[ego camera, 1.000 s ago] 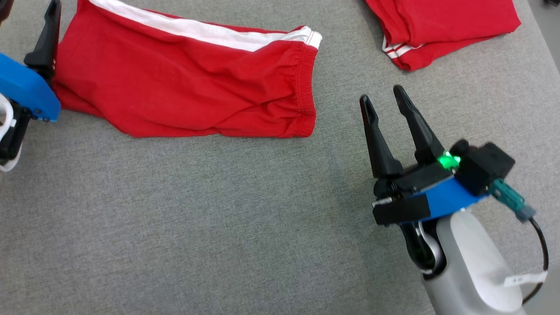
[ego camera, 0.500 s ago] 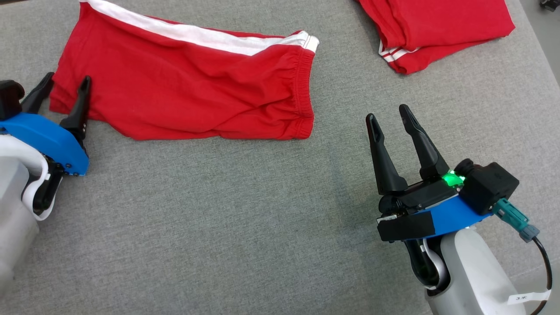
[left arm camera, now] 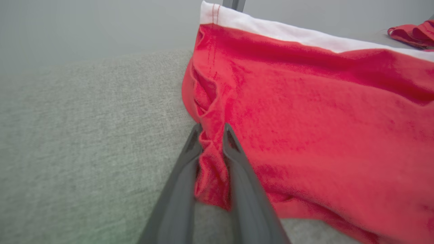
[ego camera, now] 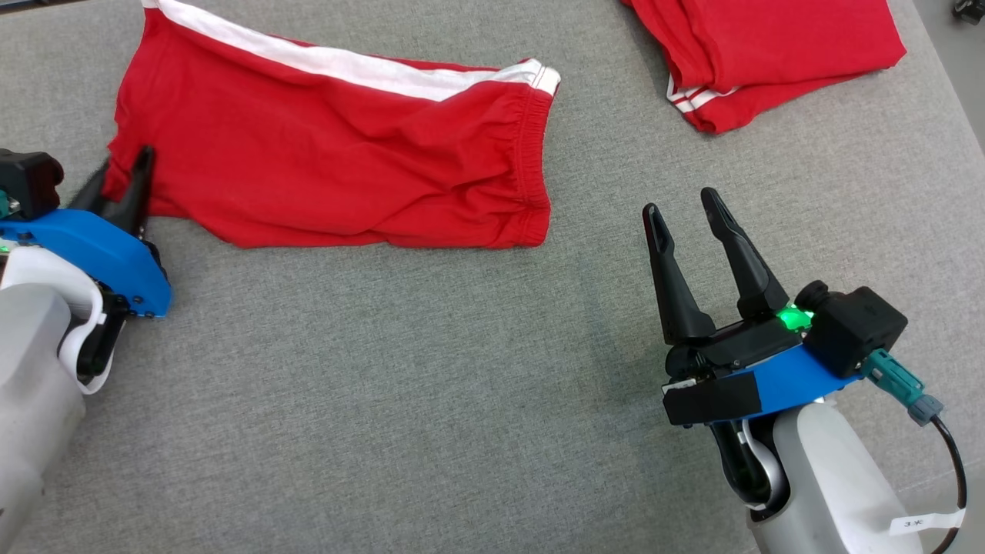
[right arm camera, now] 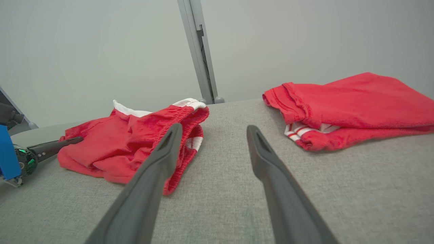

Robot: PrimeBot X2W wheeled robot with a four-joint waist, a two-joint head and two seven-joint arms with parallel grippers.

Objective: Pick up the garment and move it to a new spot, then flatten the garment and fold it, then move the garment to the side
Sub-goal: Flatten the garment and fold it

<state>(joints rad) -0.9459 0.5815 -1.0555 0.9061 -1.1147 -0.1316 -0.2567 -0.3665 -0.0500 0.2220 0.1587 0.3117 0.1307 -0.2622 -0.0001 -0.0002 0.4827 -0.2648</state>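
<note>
Nearest, at 4 o'clock in the head view: right end effector [ego camera: 680, 201], spread wide and empty, above the bare grey bench [ego camera: 400, 400], well apart from any cloth.

A little farther, at 9 o'clock: left end effector [ego camera: 123, 159], closed on the near-left corner of the garment [ego camera: 331, 154]. In the left wrist view, a bunched ridge of red cloth pinched between the two fingers [left arm camera: 237, 162].

As to progress, judged somewhere in the flattening part. Cannot tell from here whether the spot is already the new one. One corner gripped, nothing lifted, so probably ready for a pull to smooth the cloth or for a fold. Remaining, as it seems: smoothing, folding, then putting aside.

Farther, from 10 to 12 o'clock: the garment itself, red shorts with a white side stripe [ego camera: 369, 65] along the far edge and an elastic waistband [ego camera: 535, 154] at the end toward 3 o'clock. Lies on the bench, mostly spread. Appears doubled, one leg upon the other, but not smooth: soft creases near the waistband, a wavy near edge, small gathers beside the pinched corner. Looks thin and limp; likely to sag and drag if pulled by one corner only.

Farthest, at 1 o'clock: a second red garment [ego camera: 769, 54], folded, well apart from the first.
</note>
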